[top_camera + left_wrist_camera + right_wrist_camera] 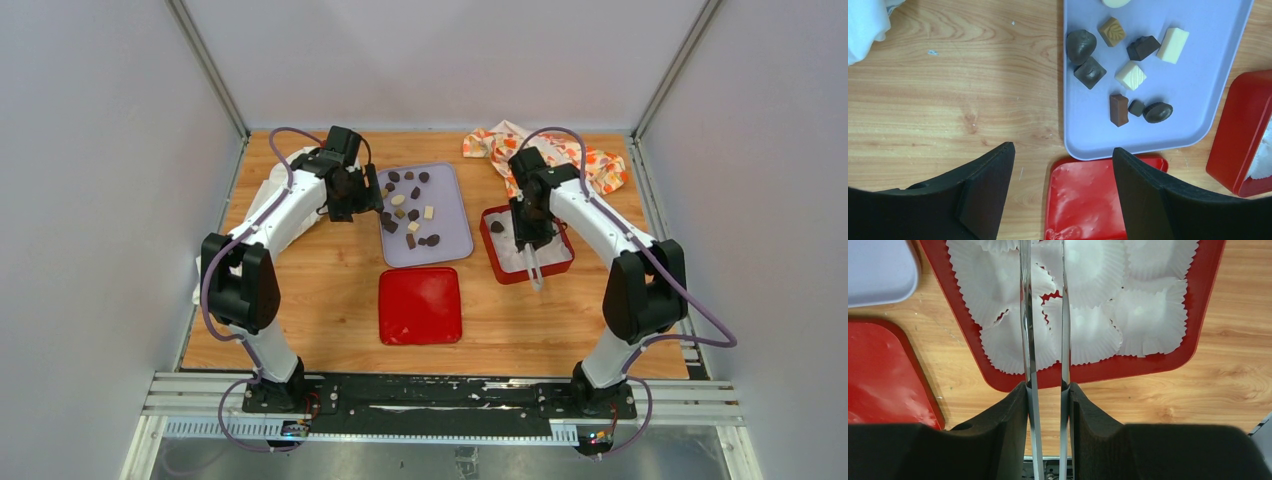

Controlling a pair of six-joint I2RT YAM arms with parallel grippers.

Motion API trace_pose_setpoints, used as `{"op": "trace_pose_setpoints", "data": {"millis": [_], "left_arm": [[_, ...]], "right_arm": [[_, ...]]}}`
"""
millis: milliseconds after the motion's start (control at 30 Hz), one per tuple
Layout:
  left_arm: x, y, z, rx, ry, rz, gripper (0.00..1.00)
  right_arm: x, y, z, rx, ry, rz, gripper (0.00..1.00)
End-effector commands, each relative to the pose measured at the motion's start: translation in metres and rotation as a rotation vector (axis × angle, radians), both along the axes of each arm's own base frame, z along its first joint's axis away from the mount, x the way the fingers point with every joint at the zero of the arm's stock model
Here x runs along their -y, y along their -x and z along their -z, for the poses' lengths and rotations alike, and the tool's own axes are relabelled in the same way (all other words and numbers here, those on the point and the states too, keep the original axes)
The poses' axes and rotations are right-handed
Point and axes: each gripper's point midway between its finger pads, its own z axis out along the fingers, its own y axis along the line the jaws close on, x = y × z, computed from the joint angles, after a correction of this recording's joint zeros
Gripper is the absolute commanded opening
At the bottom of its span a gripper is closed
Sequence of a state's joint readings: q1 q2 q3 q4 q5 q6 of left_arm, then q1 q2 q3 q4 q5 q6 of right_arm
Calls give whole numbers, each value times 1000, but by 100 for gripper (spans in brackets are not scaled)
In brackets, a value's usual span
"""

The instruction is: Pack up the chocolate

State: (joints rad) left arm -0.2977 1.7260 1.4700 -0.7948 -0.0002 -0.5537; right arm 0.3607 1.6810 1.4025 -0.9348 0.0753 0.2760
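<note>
Several chocolates [410, 205], dark brown, tan and cream-white, lie on a lavender tray [455, 235]. They also show in the left wrist view [1120, 75]. One dark chocolate [497, 227] sits in the red box [560, 265], which is lined with white paper cups [1088, 330]. My left gripper [377, 200] is open and empty [1063, 160], by the middle of the tray's left edge. My right gripper [527, 243] is shut on silver tongs [1028, 315], whose two arms reach over the cups [1048, 387]. The tong tips are out of the right wrist view.
A red lid [420, 305] lies flat in front of the tray [1088, 200]. An orange-patterned cloth [590, 160] lies at the back right. A white cloth [268, 195] lies under the left arm. Grey walls stand on three sides.
</note>
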Motion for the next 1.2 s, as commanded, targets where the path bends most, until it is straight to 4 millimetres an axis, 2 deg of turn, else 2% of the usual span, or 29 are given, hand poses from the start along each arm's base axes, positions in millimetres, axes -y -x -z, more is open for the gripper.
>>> {"op": "trace_pose_setpoints", "data": {"millis": [0,300,433,667,900,1167], "left_arm": [[-3,2,0,-2,4,-10,77],[-5,9,-2,-1,7,-15,77],[-5,11,-3,-1,10,-22,77],[-6,14,-2,-4,10,-22,77],[-6,15,-4,0,12,-22,77],[-6,15,-3,0,10,-19,77]], "right_arm": [[13,0,5,-26,16,16,5],[20,-5,17,-66,27,33,13],[19,-9,17,-52,27,30,21],[17,-18,20,-47,24,34,24],[16,-22,17,-33,19,34,44],[16,-22,13,-26,16,36,45]]}}
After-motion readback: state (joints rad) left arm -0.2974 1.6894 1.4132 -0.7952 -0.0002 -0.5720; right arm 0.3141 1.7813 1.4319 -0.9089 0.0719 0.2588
